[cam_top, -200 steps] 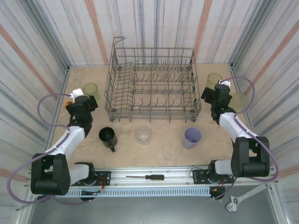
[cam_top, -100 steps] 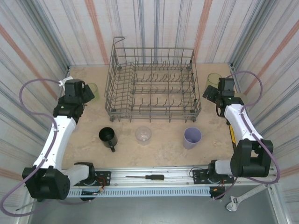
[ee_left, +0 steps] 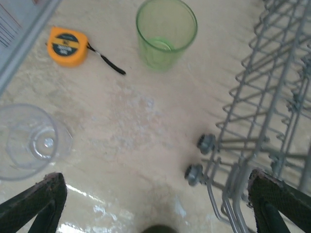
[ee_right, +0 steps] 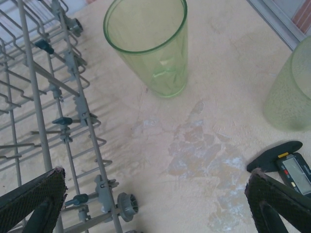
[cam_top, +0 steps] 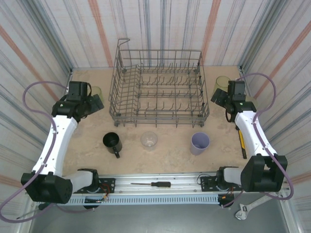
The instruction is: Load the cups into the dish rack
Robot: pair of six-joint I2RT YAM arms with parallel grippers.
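Top external, L arm (cam_top: 57, 138) extended, pincer (cam_top: 95, 102) wide

- My left gripper (cam_top: 95, 101) hovers left of the dish rack (cam_top: 160, 119), fingers spread wide.
- My right gripper (cam_top: 217, 95) hovers right of it, fingers likewise wide apart.

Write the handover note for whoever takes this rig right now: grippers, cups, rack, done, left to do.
Left gripper: jaws open, empty, left of the dish rack, facing the left green tumbler; a clear cup stands to one side.
Right gripper: jaws open, empty, facing the right green tumbler; a frosted green cup beside it.
In front of the rack: black mug, second clear cup, lavender cup.
Done: nothing; the rack holds no cups.
Left: all seven cups.
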